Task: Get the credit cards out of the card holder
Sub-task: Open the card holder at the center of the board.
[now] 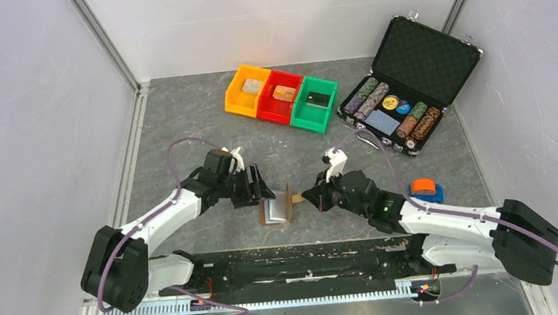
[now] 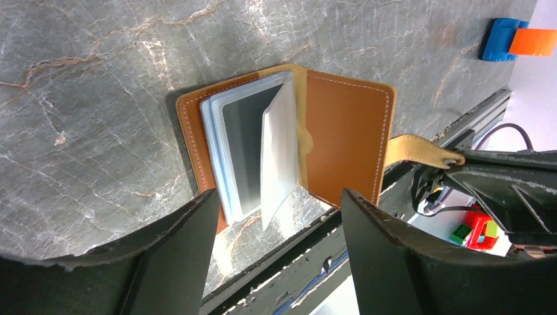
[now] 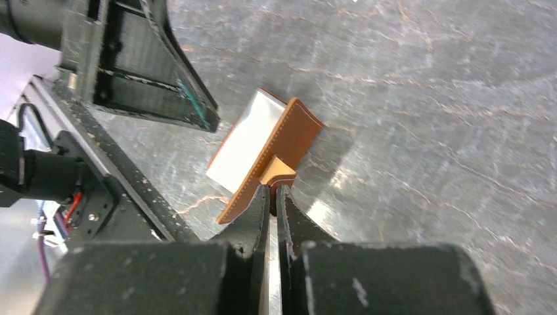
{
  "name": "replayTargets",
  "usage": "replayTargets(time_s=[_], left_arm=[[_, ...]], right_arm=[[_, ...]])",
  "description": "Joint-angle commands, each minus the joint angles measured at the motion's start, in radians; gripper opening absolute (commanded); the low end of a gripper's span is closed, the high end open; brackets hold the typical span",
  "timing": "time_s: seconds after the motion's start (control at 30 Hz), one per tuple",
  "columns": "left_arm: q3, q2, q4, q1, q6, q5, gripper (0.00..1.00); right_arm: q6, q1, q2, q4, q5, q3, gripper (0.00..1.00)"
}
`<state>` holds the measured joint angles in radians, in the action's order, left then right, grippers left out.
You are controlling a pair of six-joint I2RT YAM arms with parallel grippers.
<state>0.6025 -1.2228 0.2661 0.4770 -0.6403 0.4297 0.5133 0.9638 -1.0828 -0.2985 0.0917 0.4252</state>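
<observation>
The brown leather card holder [image 1: 274,210] lies spread on the grey table between the two arms. In the left wrist view its pale blue-grey inner pockets [image 2: 246,147] fan out, and one clear sleeve stands up from them. No credit cards can be made out in the pockets. My right gripper [image 3: 272,190] is shut on the holder's snap tab [image 3: 279,172] and holds the right flap [image 2: 348,131] raised. My left gripper [image 2: 279,195] hangs open just left of the holder, its fingers [image 2: 190,236] wide apart with nothing between them.
Orange [image 1: 247,90], red [image 1: 280,95] and green [image 1: 315,103] bins stand at the back. An open black chip case [image 1: 406,78] sits at the back right. An orange tape roll on a blue holder [image 1: 423,188] is beside the right arm. The black base rail [image 1: 300,258] runs close in front of the holder.
</observation>
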Motion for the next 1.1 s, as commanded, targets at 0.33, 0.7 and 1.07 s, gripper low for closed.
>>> replayTargets(time_s=[0.33,0.7,1.07], left_arm=[[-0.012,-0.032,-0.012,-0.003,-0.013,-0.044,0.72],[-0.034,-0.07,-0.153,-0.003,-0.068,0.069,0.72],[-0.039,-0.072,-0.232,0.008,-0.103,0.108,0.88]], right_arm=[[-0.011,-0.059,0.069,0.056,0.135,-0.192,0.0],[-0.021,-0.073,0.083,0.036,0.12,-0.206,0.0],[-0.025,-0.074,0.096,0.036,0.108,-0.196,0.0]])
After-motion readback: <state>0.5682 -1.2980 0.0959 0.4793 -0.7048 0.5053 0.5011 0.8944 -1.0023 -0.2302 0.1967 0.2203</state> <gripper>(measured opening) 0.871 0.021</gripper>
